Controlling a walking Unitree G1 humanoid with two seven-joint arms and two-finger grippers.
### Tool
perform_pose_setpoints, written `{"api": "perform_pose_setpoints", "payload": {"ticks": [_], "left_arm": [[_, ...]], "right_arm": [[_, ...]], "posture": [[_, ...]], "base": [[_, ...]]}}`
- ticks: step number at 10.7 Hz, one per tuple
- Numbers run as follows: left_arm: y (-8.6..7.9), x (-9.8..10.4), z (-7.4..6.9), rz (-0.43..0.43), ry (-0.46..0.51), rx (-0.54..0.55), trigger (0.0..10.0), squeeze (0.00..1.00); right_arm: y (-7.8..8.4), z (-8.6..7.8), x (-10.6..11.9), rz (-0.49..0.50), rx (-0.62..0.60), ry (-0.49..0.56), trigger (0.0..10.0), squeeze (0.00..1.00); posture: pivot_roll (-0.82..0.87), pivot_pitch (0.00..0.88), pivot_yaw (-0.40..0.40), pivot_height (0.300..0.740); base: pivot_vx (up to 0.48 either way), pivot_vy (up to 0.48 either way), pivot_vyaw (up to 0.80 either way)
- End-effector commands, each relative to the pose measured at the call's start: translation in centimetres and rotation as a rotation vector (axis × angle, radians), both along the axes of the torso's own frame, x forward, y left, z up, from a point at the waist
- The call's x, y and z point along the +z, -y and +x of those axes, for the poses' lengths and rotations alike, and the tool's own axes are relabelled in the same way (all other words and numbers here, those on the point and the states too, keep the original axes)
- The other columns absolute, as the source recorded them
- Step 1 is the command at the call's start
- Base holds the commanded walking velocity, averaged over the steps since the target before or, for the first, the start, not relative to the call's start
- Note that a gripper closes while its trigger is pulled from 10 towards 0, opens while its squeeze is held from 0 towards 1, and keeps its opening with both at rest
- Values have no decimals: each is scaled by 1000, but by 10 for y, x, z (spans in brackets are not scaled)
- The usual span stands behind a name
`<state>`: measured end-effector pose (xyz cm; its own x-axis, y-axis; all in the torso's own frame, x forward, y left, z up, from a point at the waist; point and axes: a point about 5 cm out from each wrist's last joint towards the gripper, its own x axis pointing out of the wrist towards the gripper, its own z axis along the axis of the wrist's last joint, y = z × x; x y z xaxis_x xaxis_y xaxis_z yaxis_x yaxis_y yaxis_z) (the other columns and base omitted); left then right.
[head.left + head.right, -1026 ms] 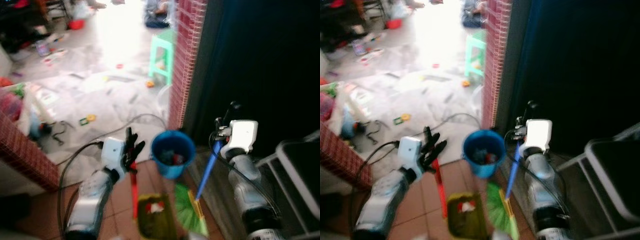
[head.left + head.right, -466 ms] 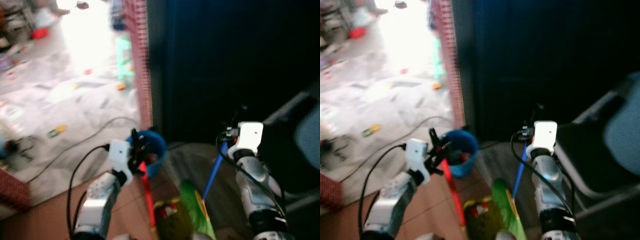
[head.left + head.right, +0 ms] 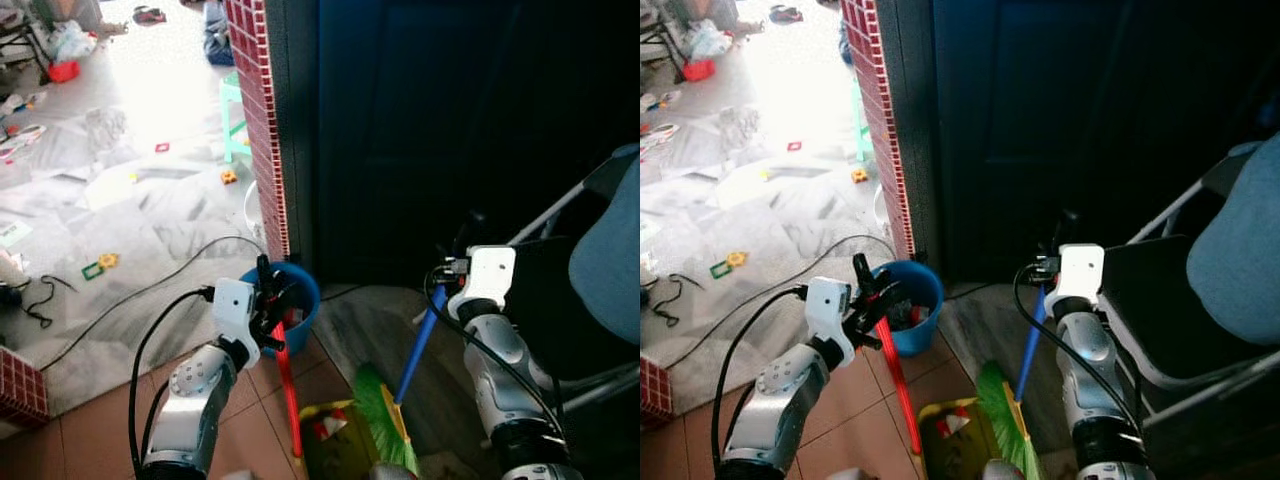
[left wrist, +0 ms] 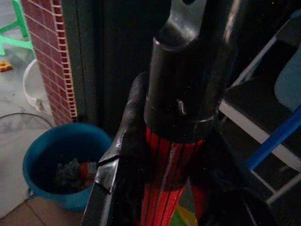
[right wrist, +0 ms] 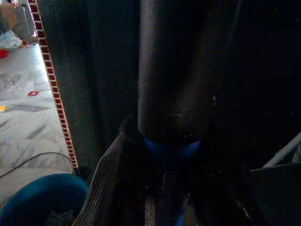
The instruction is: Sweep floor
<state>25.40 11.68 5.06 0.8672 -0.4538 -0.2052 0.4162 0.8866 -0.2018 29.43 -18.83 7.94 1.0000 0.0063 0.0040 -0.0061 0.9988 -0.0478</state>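
Ribbed red dustpan handle (image 3: pixel 287 385) fills the clamped left tool (image 3: pixel 270 305); right tool (image 3: pixel 452 262) grips the smooth blue broomstick (image 3: pixel 418 345).

Place: a lived-in home, at a doorway between rooms.
Floor: terracotta tiles (image 3: pixel 90 430) near the camera, pale marble floor (image 3: pixel 150 215) beyond.
Wall: pillar edged in small red tiles (image 3: pixel 258 150) beside a dark door (image 3: pixel 420 130).
Clutter: toys (image 3: pixel 100 265) scattered about, a green plastic stool (image 3: pixel 235 115), a loose black cable (image 3: pixel 150 275).
Housekeeping: blue bucket (image 3: pixel 300 290) holding rubbish.
Seating: folding chair (image 3: pixel 1170 300) with a blue cloth (image 3: pixel 1240 240) over it.
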Motion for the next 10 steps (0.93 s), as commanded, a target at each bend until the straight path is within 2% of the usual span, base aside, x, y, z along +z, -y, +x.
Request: {"api": "perform_pose_setpoints", "payload": {"ticks": [1,2,4,5,6,8,10], "left_arm": [[3,10,6,-49,29,3,10000,0],[-8,16,10,-49,61,77,10000,0],[-19,29,11,-71,139,183,10000,0],[-20,38,12,-70,177,195,10000,0],[-23,56,16,-91,233,209,10000,0],[-28,79,20,-140,296,215,10000,0],[-23,84,22,-169,304,182,10000,0]], "right_arm": [[-2,4,3,-11,9,1,10000,0],[0,2,3,-13,10,0,10000,0],[2,1,6,-10,16,19,10000,0],[4,1,9,-9,15,32,10000,0],[8,1,7,-16,5,24,10000,0],[10,-1,2,-24,10,6,10000,0],[6,1,2,-23,20,6,10000,0]], "posture": [[-61,0,16,740],[-47,0,9,740],[-50,0,7,740],[-50,0,6,740],[-50,0,6,740],[-39,0,-5,740],[-35,0,-5,740]], "base": [[0,0,0],[0,0,0],[0,0,0],[0,0,0],[0,0,0],[0,0,0],[0,0,0]]}}
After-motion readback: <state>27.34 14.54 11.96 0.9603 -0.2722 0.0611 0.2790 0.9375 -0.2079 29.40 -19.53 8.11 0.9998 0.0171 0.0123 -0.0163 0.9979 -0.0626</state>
